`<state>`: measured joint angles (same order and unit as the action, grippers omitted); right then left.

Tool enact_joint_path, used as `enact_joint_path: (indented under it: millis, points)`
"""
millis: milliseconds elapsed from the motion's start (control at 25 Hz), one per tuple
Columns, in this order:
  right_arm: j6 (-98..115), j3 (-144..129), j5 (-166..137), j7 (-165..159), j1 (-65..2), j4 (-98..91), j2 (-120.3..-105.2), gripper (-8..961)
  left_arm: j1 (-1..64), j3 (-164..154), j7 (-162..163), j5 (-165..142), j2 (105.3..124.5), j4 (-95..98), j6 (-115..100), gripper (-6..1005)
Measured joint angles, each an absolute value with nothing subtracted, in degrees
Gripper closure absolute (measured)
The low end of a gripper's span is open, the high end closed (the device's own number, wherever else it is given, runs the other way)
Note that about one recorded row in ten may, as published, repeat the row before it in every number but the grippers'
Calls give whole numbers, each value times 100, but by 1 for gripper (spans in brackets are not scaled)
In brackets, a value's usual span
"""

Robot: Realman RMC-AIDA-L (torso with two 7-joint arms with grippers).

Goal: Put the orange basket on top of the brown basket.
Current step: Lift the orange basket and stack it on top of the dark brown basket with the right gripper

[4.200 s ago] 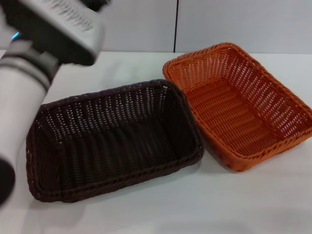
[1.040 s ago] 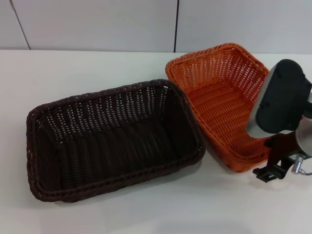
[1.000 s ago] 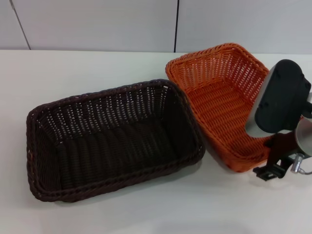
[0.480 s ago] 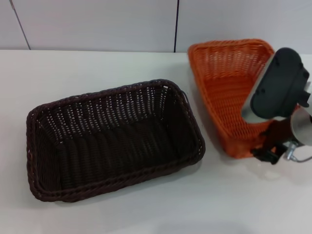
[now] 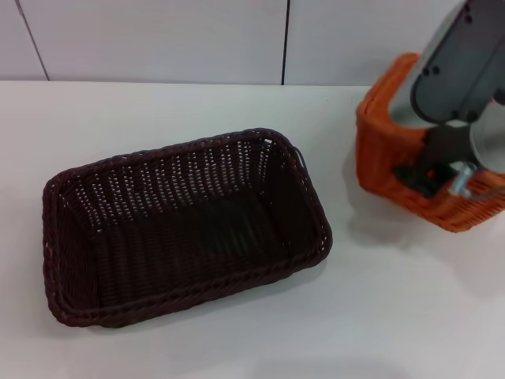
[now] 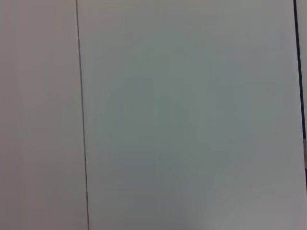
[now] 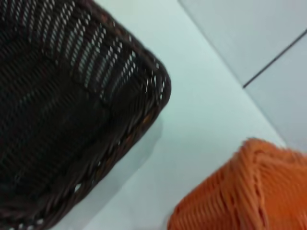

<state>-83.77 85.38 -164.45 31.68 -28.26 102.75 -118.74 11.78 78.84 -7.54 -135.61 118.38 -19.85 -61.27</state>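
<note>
The brown basket (image 5: 189,170) sits upright on the white table (image 5: 158,103), left of centre in the head view. The orange basket (image 5: 384,154) hangs tilted above the table at the far right, apart from the brown one. My right gripper (image 5: 430,170) is still closing on its near rim and holds it up. The right wrist view shows a corner of the brown basket (image 7: 96,72) and one end of the orange basket (image 7: 240,191). The left gripper is out of view.
A grey panelled wall (image 5: 158,39) with a dark vertical seam (image 5: 285,39) stands behind the table. The left wrist view shows only wall panels (image 6: 192,115). Bare white table lies between the two baskets and in front of them.
My right gripper has lifted the orange basket off the table, tilting it up and carrying it to the right and away from the brown basket. The brown basket has not moved.
</note>
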Motion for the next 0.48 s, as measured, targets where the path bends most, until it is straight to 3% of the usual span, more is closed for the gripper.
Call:
enact_joint_path:
  millis: [480]
  points:
    - [-8681, 8177, -16718, 4215, -3467, 11040, -11867, 703, 1179, 7884, -494, -13540, 11847, -1875, -6111, 192]
